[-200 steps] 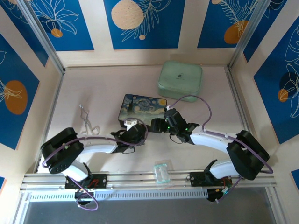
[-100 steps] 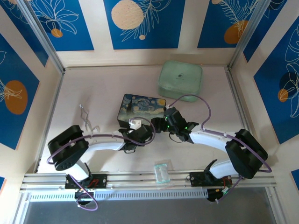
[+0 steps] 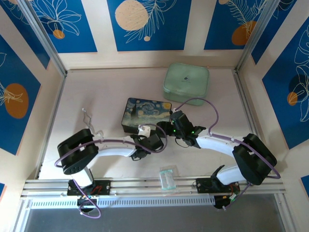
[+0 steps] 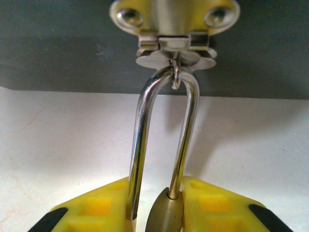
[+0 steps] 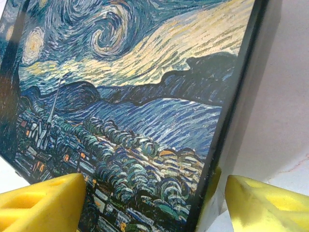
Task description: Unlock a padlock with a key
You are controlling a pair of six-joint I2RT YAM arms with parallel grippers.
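Left arm's swung right, mid-desk; left gripper [image 4: 155, 209] clamps padlock [image 4: 165, 220], long axis pointing away, shackle thru box hasp [image 4: 174, 19]. Right gripper [image 5: 154, 203] fingers apart, straddling box [image 5: 145, 96].

Left arm [image 3: 113, 147] lay low, reaching to the near edge of the painted box [image 3: 145, 110]. Left gripper [image 3: 146, 135] was pinched narrowly on the padlock [image 4: 166, 215]. Right arm [image 3: 217, 142] reached to the box's near right corner. Right gripper [image 3: 164, 127] jaws stood wide, straddling that corner.

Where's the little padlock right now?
In the left wrist view, the padlock hangs from the painted box's hasp, its body between the left gripper's yellow fingers.
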